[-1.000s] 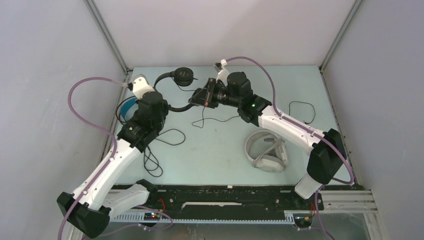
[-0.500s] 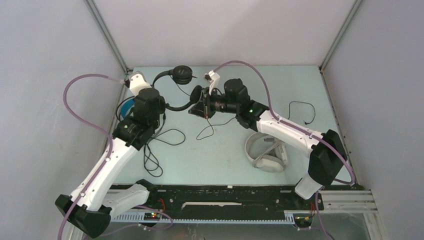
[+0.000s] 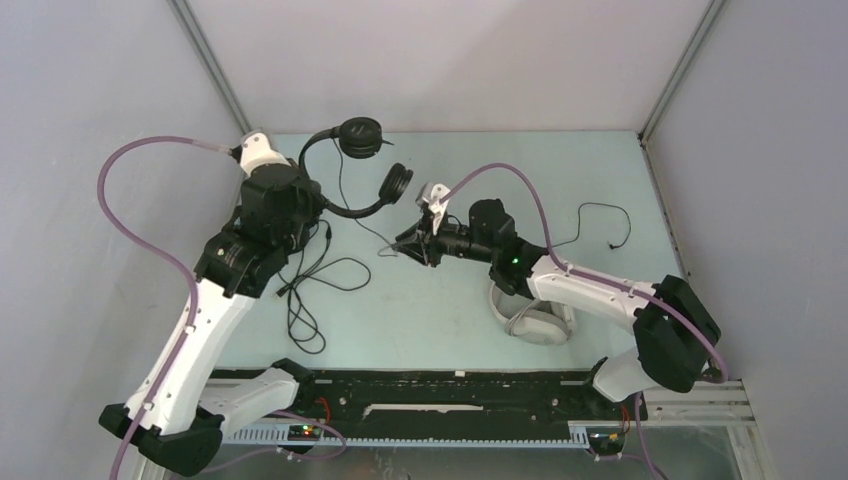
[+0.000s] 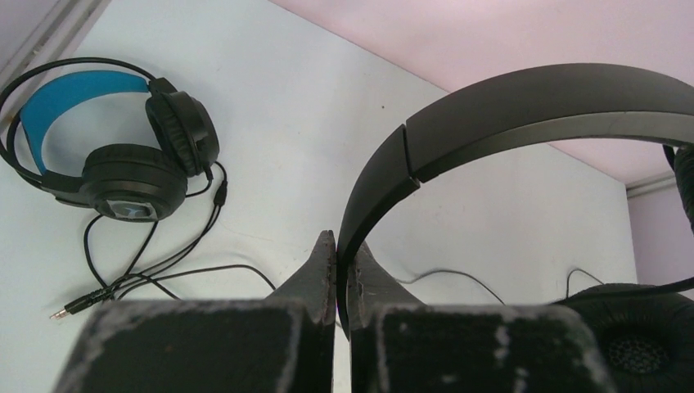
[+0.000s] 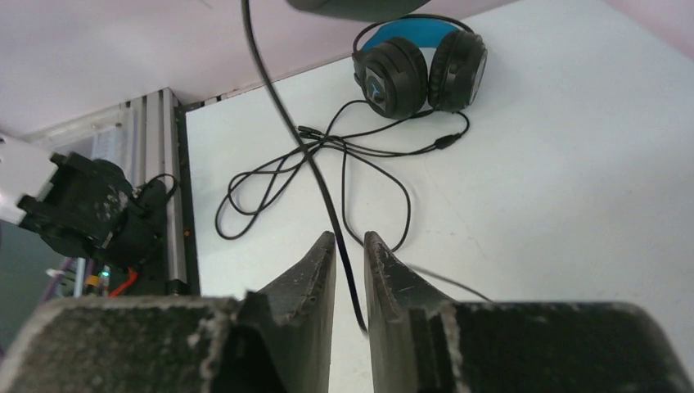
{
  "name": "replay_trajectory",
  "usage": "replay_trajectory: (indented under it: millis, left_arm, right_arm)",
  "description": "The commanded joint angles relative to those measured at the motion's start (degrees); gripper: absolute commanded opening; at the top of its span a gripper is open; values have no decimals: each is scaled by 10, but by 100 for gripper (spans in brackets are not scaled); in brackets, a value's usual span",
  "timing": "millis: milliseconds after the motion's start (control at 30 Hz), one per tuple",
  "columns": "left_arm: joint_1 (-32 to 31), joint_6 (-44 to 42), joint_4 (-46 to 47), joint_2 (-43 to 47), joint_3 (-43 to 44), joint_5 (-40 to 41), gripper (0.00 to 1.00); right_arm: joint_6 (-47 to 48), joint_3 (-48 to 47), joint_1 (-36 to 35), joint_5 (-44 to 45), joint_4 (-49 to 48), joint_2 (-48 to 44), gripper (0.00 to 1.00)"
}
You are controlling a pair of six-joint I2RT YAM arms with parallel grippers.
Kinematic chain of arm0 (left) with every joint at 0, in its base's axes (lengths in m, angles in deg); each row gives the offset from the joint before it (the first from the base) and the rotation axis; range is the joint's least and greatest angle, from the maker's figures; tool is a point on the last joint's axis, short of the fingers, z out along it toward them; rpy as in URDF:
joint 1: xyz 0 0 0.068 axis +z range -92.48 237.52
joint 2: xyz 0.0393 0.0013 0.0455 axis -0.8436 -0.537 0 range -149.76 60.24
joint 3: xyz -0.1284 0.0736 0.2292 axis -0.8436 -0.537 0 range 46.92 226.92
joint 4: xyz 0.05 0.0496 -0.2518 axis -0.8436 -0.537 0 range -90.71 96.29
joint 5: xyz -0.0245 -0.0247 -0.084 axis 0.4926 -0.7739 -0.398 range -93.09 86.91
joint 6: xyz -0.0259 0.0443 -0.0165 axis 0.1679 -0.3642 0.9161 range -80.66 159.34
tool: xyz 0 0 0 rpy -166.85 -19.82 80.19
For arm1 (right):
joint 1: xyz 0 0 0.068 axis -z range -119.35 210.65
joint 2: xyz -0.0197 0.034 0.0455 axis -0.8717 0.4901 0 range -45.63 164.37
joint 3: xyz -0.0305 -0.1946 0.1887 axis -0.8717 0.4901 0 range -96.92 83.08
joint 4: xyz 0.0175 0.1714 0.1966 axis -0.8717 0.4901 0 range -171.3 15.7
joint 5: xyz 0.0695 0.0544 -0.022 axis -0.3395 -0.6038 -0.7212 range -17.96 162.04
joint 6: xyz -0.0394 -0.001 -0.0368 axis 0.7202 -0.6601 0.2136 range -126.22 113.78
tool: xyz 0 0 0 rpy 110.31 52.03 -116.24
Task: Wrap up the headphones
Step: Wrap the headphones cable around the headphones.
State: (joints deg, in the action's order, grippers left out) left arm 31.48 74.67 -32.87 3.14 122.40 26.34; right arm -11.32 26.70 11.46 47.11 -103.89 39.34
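My left gripper (image 3: 322, 212) (image 4: 337, 246) is shut on the headband (image 4: 532, 106) of the small thin black on-ear headset (image 3: 362, 136) and holds it above the table at the back. Its thin cable (image 5: 315, 164) hangs down and runs between the jaws of my right gripper (image 3: 400, 246) (image 5: 349, 241), which stand narrowly apart and do not clamp it. The bulky black headset with blue lining (image 4: 106, 139) (image 5: 417, 61) lies at the left wall, hidden by my left arm in the top view. The white over-ear headset (image 3: 530, 305) lies under my right arm.
Tangled black cable (image 3: 310, 290) lies on the table left of centre. The far end of the held headset's cable (image 3: 600, 220) lies at the right. Grey walls close in the left, back and right. A black rail (image 3: 450, 385) runs along the near edge.
My left gripper raised the thin black headset up and back-left. My right gripper drew away from the ear cups, toward the near right and lower, along the hanging cable.
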Motion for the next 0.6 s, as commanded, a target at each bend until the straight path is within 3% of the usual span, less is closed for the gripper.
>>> replay_trajectory:
  millis: [0,200,567]
  left_arm:
    - [4,20,-17,-3,57,-37,0]
    - [4,13,-45,-12,84,-39,0]
    - [4,7,-87,-17,142,-51,0]
  right_arm:
    - [83,21,-9,-36,-143,9,29]
    - [117,37,-13,-64,-247,67,54]
    - [157,30,-17,-82,-423,188,67]
